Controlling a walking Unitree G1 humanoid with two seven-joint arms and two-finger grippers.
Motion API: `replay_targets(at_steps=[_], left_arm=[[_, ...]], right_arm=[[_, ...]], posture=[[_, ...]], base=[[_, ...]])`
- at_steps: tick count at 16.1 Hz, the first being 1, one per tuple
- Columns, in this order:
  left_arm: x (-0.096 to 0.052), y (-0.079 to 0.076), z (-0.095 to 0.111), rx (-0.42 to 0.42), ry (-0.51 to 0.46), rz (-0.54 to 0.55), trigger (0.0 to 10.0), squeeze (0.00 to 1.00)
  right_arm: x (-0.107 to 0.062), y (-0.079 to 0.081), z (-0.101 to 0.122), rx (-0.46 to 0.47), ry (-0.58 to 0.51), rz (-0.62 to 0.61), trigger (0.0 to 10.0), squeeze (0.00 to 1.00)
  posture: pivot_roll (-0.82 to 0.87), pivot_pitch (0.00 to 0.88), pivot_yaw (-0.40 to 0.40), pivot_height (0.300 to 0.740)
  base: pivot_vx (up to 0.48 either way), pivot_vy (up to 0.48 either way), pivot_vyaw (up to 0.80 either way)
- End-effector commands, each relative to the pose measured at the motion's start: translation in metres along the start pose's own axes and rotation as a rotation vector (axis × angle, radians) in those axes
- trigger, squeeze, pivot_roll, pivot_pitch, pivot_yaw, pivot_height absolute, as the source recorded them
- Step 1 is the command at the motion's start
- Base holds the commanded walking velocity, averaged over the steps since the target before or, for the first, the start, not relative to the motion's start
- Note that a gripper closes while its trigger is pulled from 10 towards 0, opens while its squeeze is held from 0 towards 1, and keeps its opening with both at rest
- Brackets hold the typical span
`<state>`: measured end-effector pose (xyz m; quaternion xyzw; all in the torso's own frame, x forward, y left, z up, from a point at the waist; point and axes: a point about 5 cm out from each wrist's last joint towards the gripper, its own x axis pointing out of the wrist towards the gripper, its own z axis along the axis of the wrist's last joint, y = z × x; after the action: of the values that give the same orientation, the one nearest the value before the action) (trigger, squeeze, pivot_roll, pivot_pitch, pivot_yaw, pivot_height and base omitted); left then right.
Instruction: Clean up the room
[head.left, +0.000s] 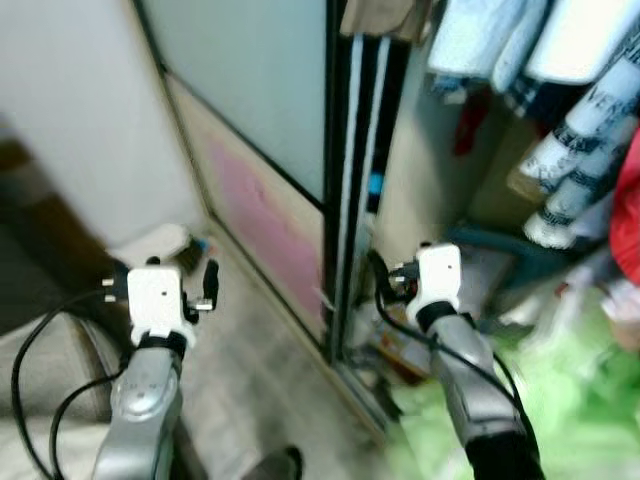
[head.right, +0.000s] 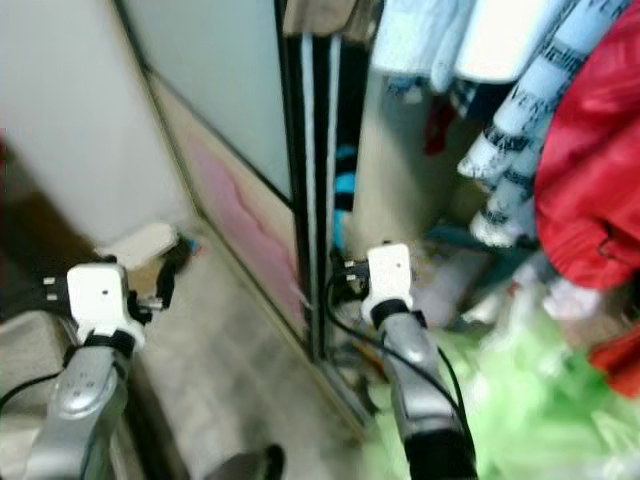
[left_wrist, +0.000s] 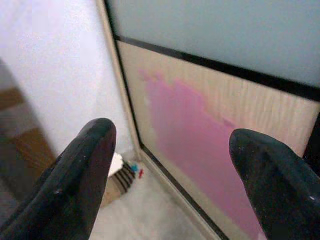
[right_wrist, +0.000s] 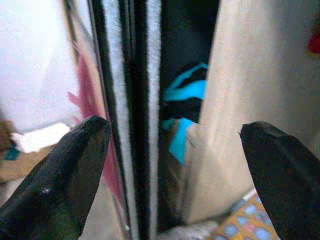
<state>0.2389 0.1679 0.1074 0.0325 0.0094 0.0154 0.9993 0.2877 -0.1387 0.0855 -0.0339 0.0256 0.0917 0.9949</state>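
- Two silver arms reached forward. The left gripper had its two black fingers spread wide, holding nothing; the right gripper was likewise spread and empty.
- Loose green material, blurred, lay on the floor beside the right arm.
- One sliding wardrobe door stood ahead, with a pink patch.
- Beyond, one red garment and several pale ones hung inside the open wardrobe.
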Motion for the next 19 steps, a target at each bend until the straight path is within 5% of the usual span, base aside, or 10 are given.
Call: replay_targets(at_steps=[1, 4, 9, 19], left_arm=[[0.000, -0.002, -0.003, -0.006, 0.028, 0.001, 10.0, 0.00], [-0.010, 0.000, -0.006, -0.089, 0.045, 0.046, 10.0, 0.00], [-0.025, 0.009, -0.007, -0.092, 0.053, 0.130, 10.0, 0.00], [-0.014, 0.008, 0.001, -0.075, 0.029, 0.081, 10.0, 0.00]], right_arm=[[-0.001, -0.005, 0.004, -0.003, -0.016, -0.010, 10.0, 0.00], [-0.002, -0.006, 0.005, -0.013, 0.008, 0.026, 10.0, 0.00], [-0.011, 0.002, 0.023, -0.038, -0.028, 0.116, 10.0, 0.00], [-0.013, 0.003, 0.023, -0.028, -0.014, 0.087, 10.0, 0.00]], posture=[[0.07, 0.000, 0.031, 0.740], [0.09, 0.010, -0.026, 0.740], [0.10, 0.028, -0.075, 0.740], [0.08, 0.039, -0.038, 0.740]], base=[[0.000, 0.000, 0.80], [0.000, 0.000, 0.80], [0.000, 0.000, 0.16], [0.000, 0.000, 0.69]])
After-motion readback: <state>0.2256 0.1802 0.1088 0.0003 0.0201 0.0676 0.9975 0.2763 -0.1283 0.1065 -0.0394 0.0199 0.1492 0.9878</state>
